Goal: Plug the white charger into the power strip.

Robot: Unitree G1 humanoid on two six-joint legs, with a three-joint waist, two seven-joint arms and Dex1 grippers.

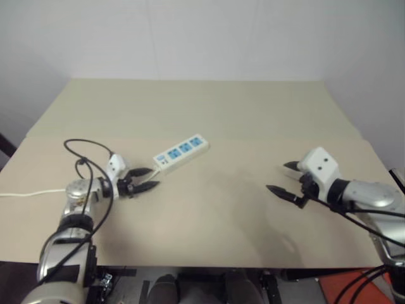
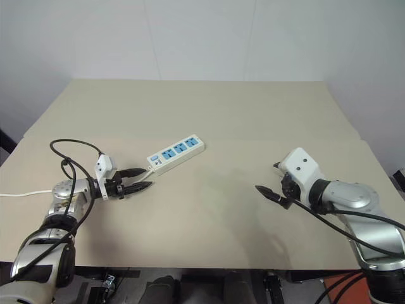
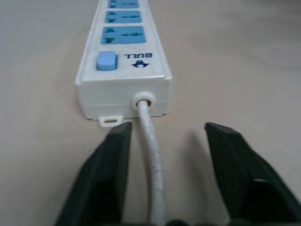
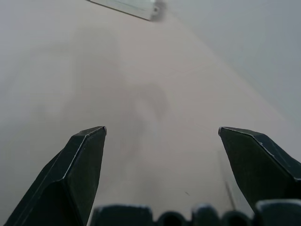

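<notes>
My left jaws point(image 1: 144, 179) hang low over the beige worktop point(image 1: 209, 107), parted, at the switch end of the power strip point(image 1: 181, 152); the strip's thin white cord point(image 3: 151, 155) runs between my two left fingers point(image 3: 101, 181) without either one touching it, and the fingertips stop just short of the strip's end wall; nothing is gripped there; the strip itself lies flat and at a slant just ahead of those jaws, its blue switch point(image 3: 106, 61) nearest them and its three blue socket faces point(image 1: 185, 147) lined up beyond; the cord trails back past my left wrist and off the worktop's edge; a black cable point(image 1: 85, 166) loops over that same wrist; my right jaws point(image 1: 283, 178) hover well apart from the strip, out to its far side, spread wide and empty, pointing back toward the middle of the worktop with bare surface beneath them; from my right wrist, one end of the strip point(image 4: 129, 6) shows far ahead of the open fingers point(image 4: 77, 169); I cannot make out the white charger anywhere near either pair of jaws.
</notes>
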